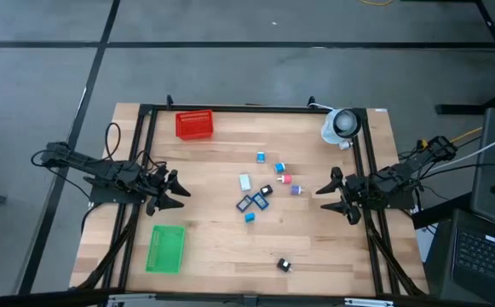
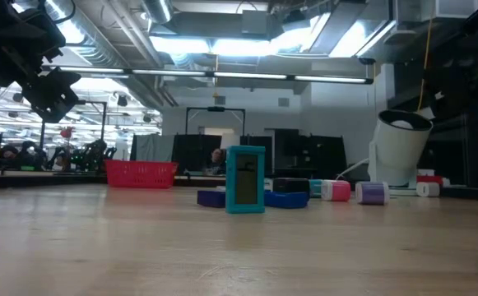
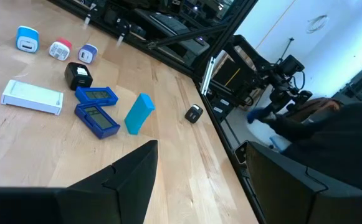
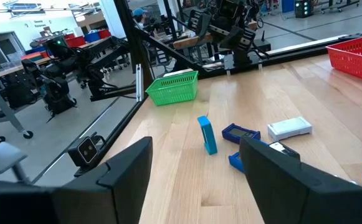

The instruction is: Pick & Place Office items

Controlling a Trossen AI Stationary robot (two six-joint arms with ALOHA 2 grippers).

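Several tiny office items lie scattered at mid-table: blue pieces (image 1: 261, 157), a pale grey-white block (image 1: 244, 182), two dark blue flat pieces (image 1: 252, 202), a black piece (image 1: 266, 190), a pink one (image 1: 286, 179), a purple one (image 1: 296, 189), an upright light-blue piece (image 1: 250, 218) and a lone black piece (image 1: 284, 265) near the front edge. My left gripper (image 1: 179, 191) is open and empty, above the table's left part. My right gripper (image 1: 325, 197) is open and empty, at the right of the items.
A red mesh basket (image 1: 194, 124) stands at the far left of the table. A green basket (image 1: 165, 248) lies at the near left. A white cylinder-shaped device (image 1: 341, 125) stands at the far right corner. Black frame rails run along the table's sides.
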